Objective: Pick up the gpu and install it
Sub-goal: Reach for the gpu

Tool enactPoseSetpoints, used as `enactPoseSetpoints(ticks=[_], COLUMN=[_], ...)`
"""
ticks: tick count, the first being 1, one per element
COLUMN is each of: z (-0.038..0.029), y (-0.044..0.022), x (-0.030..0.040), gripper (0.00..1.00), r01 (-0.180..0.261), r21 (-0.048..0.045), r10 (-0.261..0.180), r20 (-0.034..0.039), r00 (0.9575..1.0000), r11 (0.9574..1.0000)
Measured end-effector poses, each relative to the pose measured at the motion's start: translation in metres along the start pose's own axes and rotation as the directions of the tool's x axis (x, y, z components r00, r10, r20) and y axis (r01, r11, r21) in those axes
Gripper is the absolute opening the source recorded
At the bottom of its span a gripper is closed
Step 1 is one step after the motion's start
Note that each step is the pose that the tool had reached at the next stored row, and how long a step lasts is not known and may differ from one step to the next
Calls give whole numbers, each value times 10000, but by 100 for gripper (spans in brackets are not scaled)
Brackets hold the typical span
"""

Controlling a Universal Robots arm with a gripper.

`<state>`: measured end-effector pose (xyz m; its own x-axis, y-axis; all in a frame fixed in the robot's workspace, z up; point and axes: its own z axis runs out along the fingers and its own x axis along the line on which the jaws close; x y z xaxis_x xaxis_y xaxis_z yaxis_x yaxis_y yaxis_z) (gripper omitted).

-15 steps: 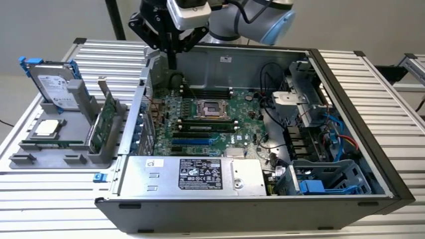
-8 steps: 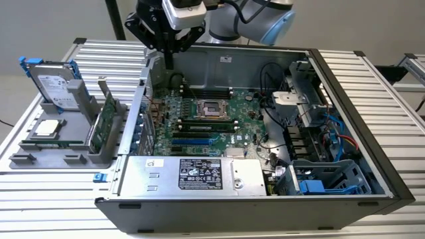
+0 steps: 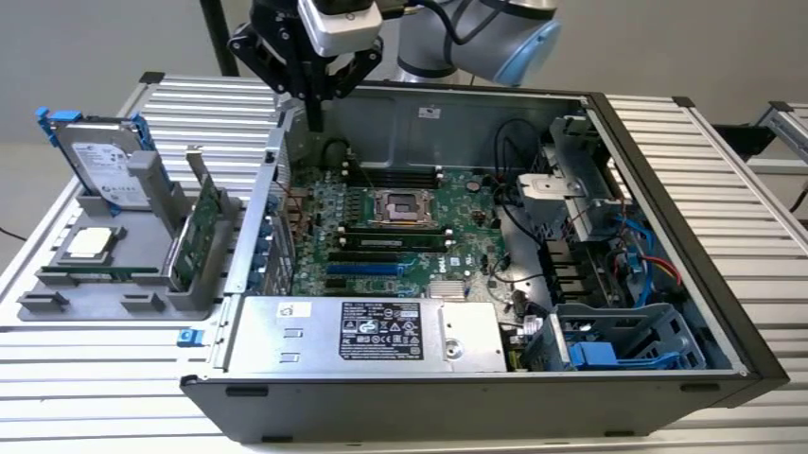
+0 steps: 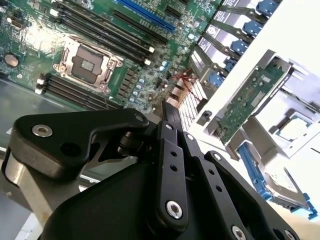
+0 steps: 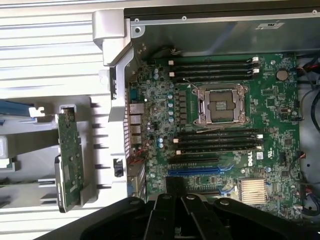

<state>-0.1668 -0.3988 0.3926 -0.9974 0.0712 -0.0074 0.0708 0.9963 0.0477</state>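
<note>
Black robot hand [image 3: 316,121] narrow, fingers together, empty, over a corner of the open dark computer case [image 3: 442,409]. Thin green circuit-card gpu [image 3: 196,225] stands upright in grey holder [image 3: 89,282], well apart.

gpu [image 3: 196,232], thin green card, standing on edge in gray rack [image 3: 114,307]

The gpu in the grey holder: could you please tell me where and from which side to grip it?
Probably its top edge, from above, jaws across the thin faces: the gpu stands on edge in the grey holder, its lower part sunk in a slot.
</note>
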Motion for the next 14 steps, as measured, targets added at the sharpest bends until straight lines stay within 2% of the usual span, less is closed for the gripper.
enactPoseSetpoints(ticks=[14], z=[-1], y=[-8], x=[109], gripper=[0], r01=[1], r21=[0], r10=[-1], r20=[-1], r00=[10000], r11=[10000])
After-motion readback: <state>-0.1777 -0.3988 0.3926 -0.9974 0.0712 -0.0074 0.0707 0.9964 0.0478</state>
